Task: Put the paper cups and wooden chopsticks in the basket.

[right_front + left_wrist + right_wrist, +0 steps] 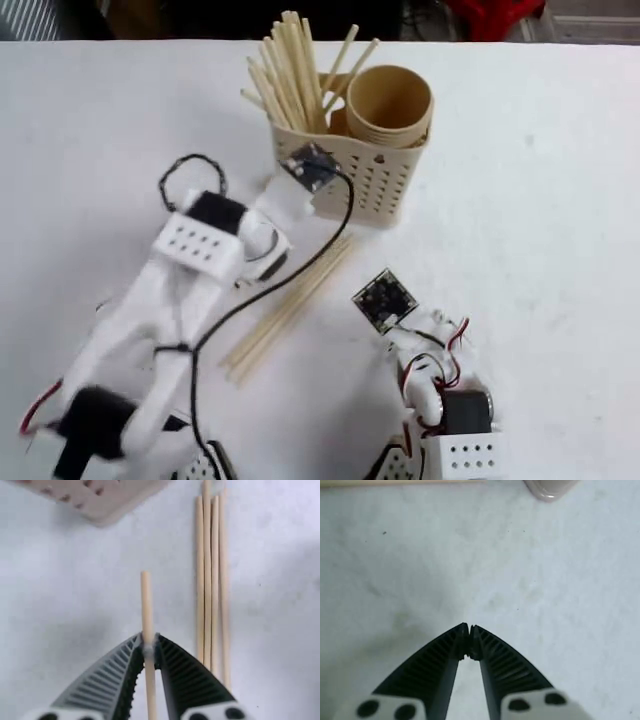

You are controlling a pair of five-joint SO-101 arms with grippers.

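A beige perforated basket (385, 185) stands at the back centre of the table, holding several wooden chopsticks (290, 75) and stacked paper cups (388, 105). Several more chopsticks (290, 305) lie on the table in front of it, also seen as the loose chopsticks (212, 580). My left gripper (148, 642) is shut on one chopstick (146, 605) held above the table, just in front of the basket's corner (100, 500). My right gripper (469, 630) is shut with nothing in it, low over bare table near the front right.
The left arm (180, 290) with its black cable (300, 270) stretches from the front left toward the basket. The right arm (430, 390) sits at the front right. White table (540, 230) lies open to the right and left of the basket.
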